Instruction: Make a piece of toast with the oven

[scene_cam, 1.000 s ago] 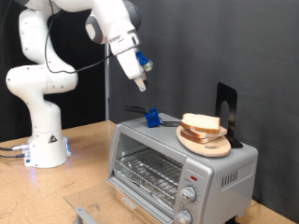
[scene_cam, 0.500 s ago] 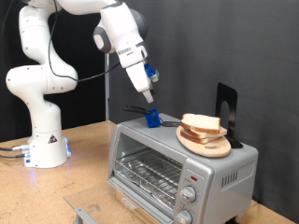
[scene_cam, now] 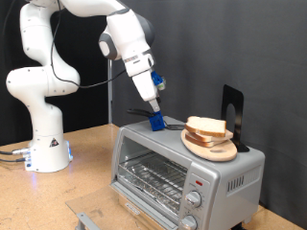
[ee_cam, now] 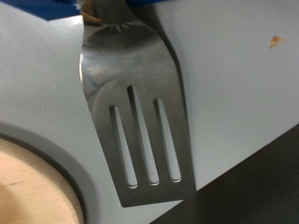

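Note:
The oven stands at the exterior view's lower right, its glass door open and the wire rack showing inside. The slices of toast lie on a round wooden plate on the oven's top. A spatula with a blue block on its black handle lies on the oven top to the exterior view's left of the plate. My gripper hangs just above that blue block. The wrist view shows the slotted metal spatula blade on the oven top, beside the plate's edge. My fingers do not show there.
A black upright stand is behind the plate on the oven top. The oven's knobs are at its front right. The arm's white base stands at the exterior view's left on the wooden table. A grey object lies at the bottom edge.
The gripper has moved down and to the exterior view's right, from well above the oven to just over the spatula's blue block. The toast, plate and oven have not moved.

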Tool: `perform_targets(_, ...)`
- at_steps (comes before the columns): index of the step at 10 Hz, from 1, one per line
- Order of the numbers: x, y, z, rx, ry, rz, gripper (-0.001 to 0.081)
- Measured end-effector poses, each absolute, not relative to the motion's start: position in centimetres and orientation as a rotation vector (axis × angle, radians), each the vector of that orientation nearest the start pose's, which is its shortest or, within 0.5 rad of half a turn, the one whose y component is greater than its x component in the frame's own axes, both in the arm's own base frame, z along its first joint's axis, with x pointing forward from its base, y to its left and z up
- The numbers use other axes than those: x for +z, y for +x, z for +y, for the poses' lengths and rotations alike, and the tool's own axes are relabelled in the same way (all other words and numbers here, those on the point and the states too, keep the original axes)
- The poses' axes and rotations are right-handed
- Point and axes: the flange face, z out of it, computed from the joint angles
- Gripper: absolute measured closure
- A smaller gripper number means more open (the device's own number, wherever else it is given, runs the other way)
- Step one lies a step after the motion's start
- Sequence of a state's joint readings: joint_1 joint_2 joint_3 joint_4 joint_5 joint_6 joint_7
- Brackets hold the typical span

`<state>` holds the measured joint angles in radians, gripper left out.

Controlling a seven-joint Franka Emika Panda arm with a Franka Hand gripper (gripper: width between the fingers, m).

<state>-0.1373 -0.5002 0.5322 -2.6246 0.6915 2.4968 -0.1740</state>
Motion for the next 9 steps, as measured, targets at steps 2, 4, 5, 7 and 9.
perform_targets(2, 42.4, 38.9, 15.2, -0.474, -2.814, -0.084, -0.0001)
perform_targets(4, 42.2, 39.0, 14.7, -0.473, -2.82, -0.073, -0.0001)
perform_targets(5, 41.9, 39.0, 14.6, -0.47, -2.825, -0.07, -0.0001)
perform_targets(7, 41.2, 39.3, 14.8, -0.473, -2.829, -0.075, -0.0001)
perform_targets(9, 40.7, 39.5, 14.9, -0.475, -2.833, -0.118, -0.0001)
